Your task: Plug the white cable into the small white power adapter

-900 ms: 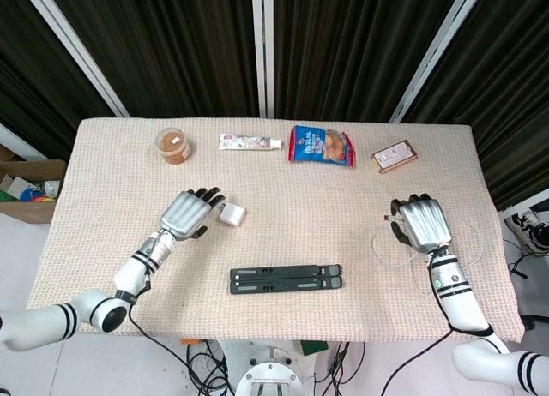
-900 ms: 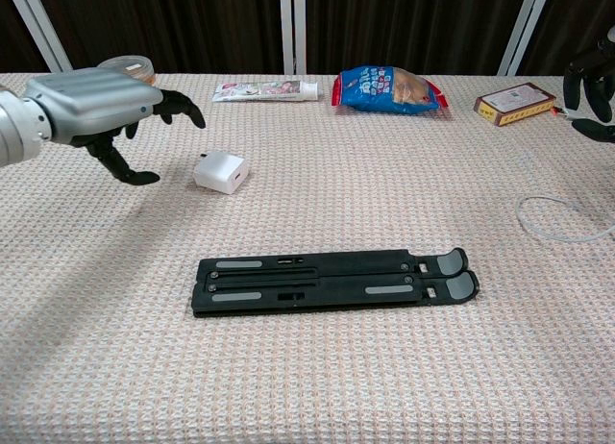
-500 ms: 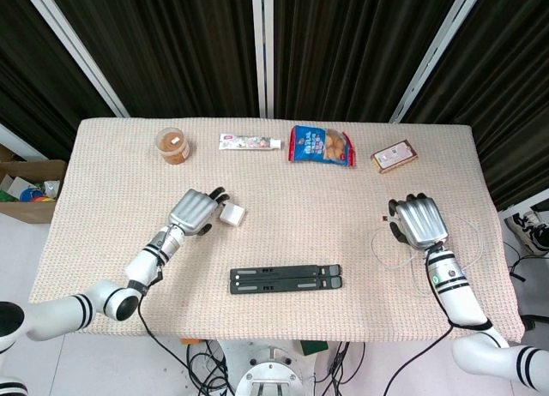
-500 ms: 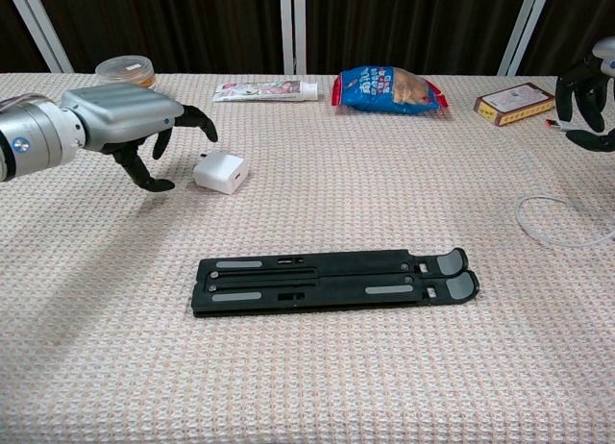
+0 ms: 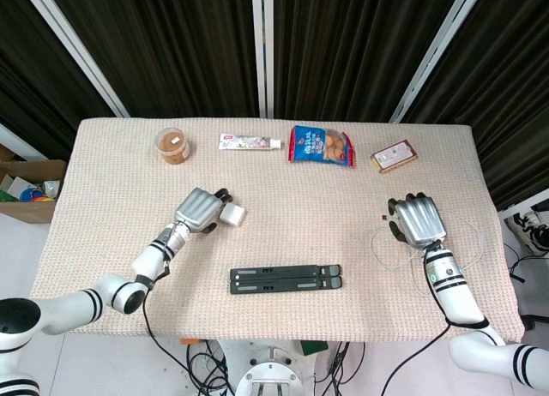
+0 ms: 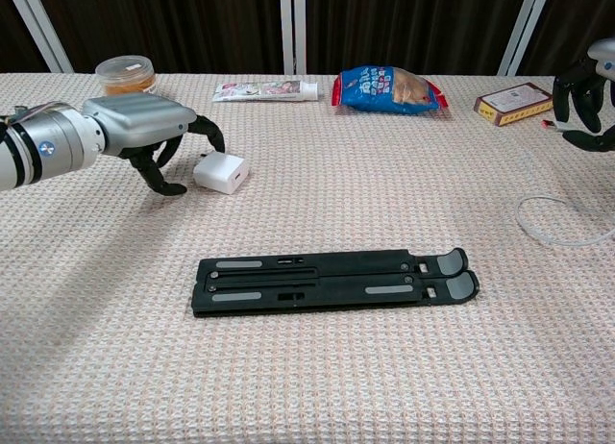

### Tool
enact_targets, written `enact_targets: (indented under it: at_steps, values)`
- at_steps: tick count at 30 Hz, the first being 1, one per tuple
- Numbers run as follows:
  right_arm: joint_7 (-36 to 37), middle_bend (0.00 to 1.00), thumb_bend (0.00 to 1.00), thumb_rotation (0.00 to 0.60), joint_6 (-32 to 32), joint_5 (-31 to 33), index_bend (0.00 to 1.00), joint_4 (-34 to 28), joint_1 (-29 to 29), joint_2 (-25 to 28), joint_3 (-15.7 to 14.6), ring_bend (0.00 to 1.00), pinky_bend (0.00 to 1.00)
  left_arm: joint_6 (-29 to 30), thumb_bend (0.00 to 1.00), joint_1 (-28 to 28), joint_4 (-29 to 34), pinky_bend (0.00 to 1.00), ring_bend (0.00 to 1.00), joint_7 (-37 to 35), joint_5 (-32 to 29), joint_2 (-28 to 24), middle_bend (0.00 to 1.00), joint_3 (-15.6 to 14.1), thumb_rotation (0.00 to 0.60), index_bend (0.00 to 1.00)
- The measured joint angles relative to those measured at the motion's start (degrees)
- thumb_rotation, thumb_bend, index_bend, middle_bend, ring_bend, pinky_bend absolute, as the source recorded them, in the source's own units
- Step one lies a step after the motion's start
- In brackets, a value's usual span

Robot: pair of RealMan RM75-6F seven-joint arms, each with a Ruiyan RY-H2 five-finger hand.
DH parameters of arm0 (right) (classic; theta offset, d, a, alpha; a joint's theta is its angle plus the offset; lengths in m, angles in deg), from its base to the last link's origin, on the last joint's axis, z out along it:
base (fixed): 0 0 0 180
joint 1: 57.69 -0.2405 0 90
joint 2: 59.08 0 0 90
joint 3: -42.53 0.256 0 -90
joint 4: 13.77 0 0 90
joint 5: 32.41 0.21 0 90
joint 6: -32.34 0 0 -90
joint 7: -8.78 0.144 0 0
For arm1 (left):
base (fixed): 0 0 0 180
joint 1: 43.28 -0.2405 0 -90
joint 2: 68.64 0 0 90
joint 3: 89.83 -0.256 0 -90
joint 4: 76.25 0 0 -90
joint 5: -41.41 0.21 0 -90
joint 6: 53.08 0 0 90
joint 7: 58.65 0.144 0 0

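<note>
The small white power adapter (image 6: 221, 172) is just beside the left hand's (image 6: 144, 127) spread, curled fingers (image 6: 163, 183), not gripped. The white cable (image 6: 557, 234) lies on the tabletop (image 6: 317, 367); the right hand's (image 5: 419, 220) grasp cannot be told.

The head view looks steeply down from high above the table (image 5: 103, 182), taking in its whole top, the dark curtains behind and the floor at both sides. The chest view sits low at the near edge, facing slantingly down across the cloth, closer in. Both share the black folding stand (image 5: 286, 279) (image 6: 334, 279), snack bag (image 5: 320, 145) (image 6: 388, 88) and toothpaste tube (image 5: 250, 142) (image 6: 266, 90).
</note>
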Motion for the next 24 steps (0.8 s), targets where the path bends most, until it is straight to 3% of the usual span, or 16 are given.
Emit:
enact_targets:
  at_steps: [15, 24]
  values:
    - [-0.9, 0.66, 0.75, 0.6, 0.0, 0.7, 0.64, 0.0, 0.0, -0.4, 0.1, 0.44, 0.46, 0.2, 0.26, 0.0, -2.7, 0.84, 0.62, -8.4, 2.8, 1.8, 0.23, 0.0, 0.6, 0.28]
    - [-0.8, 0.66, 0.75, 0.6, 0.2, 0.8, 0.64, 0.2, 0.0, -0.5, 0.0, 0.44, 0.45, 0.9, 0.26, -0.3, -3.9, 0.85, 0.64, -9.2, 2.8, 2.5, 0.32, 0.2, 0.6, 0.36]
